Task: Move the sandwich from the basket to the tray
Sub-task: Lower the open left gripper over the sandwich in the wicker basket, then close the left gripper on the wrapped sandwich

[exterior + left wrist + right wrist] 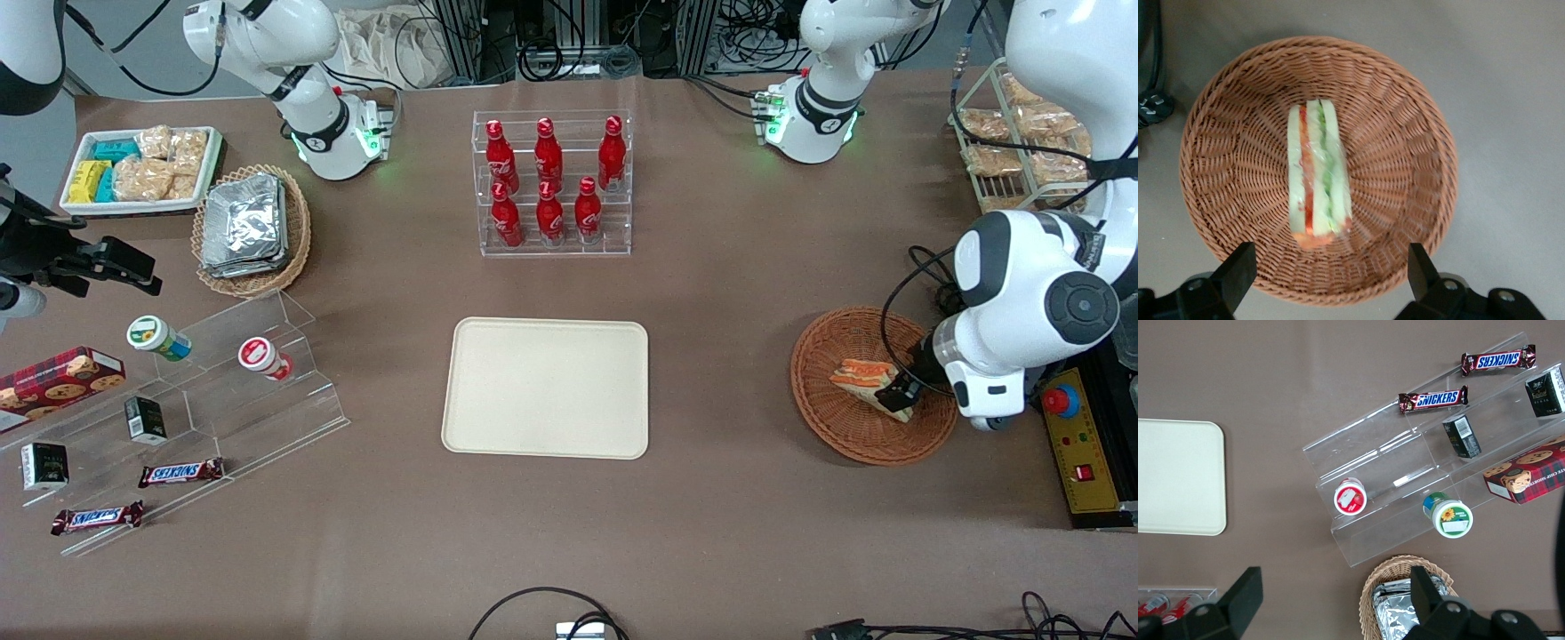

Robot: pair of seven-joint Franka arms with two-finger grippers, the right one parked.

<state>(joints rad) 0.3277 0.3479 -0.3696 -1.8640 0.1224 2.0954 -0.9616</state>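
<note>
Wrist view shows the gripper [1328, 277] spread wide above the basket [1218, 167], the sandwich [1318, 175] lying along the twelve-to-six line at its centre; judged sound practice: descend straight, straddle the bread faces, close gently before carrying to the tray [547, 387].

From the front, the working arm's white wrist covers the edge of the basket [845, 391] nearest it, and the end effector [896, 391] sits over one end of the sandwich [858, 373], so that corner is out of sight. Whether its fingertips touch the bread can't be made out from here. In the left wrist view the two fingers [1238, 270] are cut off by the frame edge at their bases. The bottle labels in the clear rack [551, 182] are too small to read, and the rack of bagged snacks [1013, 142] is half hidden by the arm
</note>
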